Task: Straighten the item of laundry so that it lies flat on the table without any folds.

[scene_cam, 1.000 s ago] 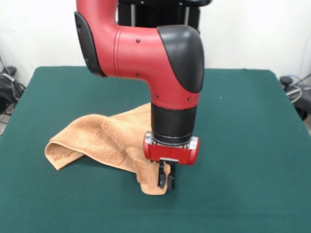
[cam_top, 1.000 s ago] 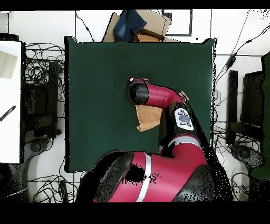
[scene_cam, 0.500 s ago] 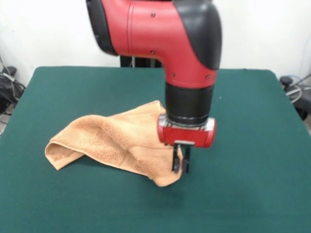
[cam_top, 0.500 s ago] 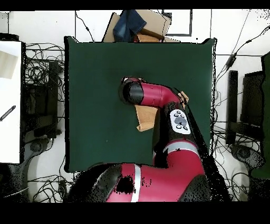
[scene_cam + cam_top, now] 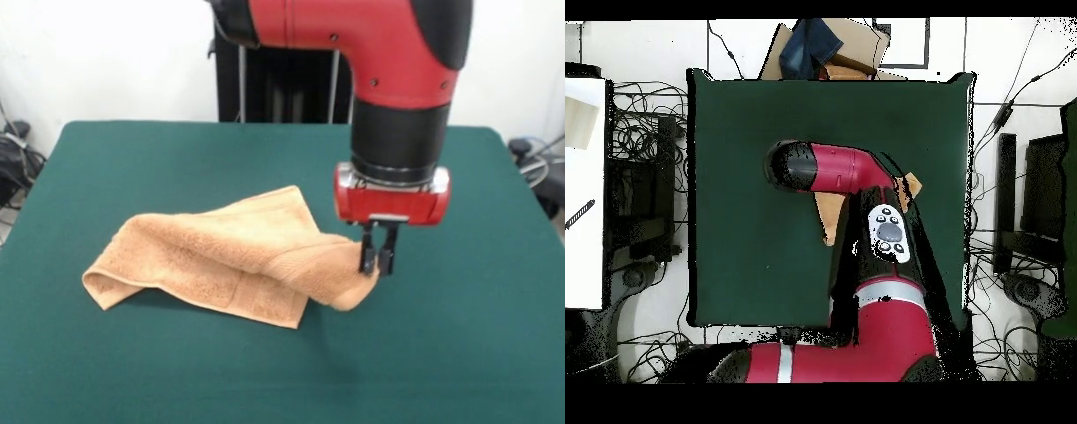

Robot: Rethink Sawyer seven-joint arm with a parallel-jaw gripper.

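Note:
The item of laundry (image 5: 221, 252), a peach-orange terry towel, lies crumpled and folded over itself on the dark green table (image 5: 459, 353), left of centre in the front view. My gripper (image 5: 376, 261) is shut on the towel's right corner and holds it lifted a little off the table, so the cloth stretches toward it. In the overhead view the red arm covers most of the towel (image 5: 827, 215); only small parts show beside the arm, and the gripper itself is hidden under the arm there.
A cardboard box with dark blue cloth (image 5: 827, 45) sits just beyond the table's top edge in the overhead view. Cables and equipment lie on the floor round the table's sides (image 5: 640, 200).
My gripper has moved right and up in the front view, dragging the towel's corner with it. The towel's right part has been pulled out and stretched sideways.

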